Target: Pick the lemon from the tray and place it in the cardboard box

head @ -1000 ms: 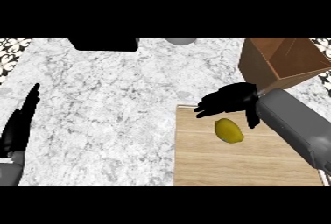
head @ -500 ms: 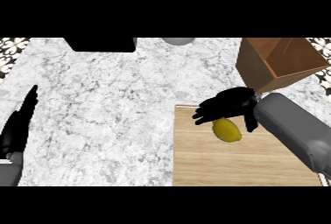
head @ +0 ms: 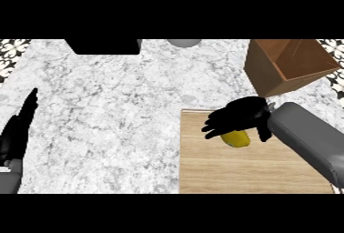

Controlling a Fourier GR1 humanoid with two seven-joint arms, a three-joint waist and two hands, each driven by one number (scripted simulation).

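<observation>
Lowering since a moment ago, the right hand (head: 240, 119) is now curling over the lemon (head: 236, 138), hiding its far half on the wooden tray (head: 222, 173). Far right, the cardboard box (head: 287, 63) is sitting open on marble counter (head: 114, 100); the left hand (head: 17, 132) is resting straight-fingered at the left edge.

Over the last second the right robot hand (head: 238, 117) has come down from above and slightly to the 1 o'clock side of the lemon (head: 236, 138) until its curled fingers (head: 216, 131) drape over the fruit's upper end, hiding part of it. A second ago the hand stood clear of the lemon, at the tray's (head: 222, 173) 12 o'clock edge. The grey forearm (head: 312, 139) has swung further in over the tray from 4 o'clock.
</observation>
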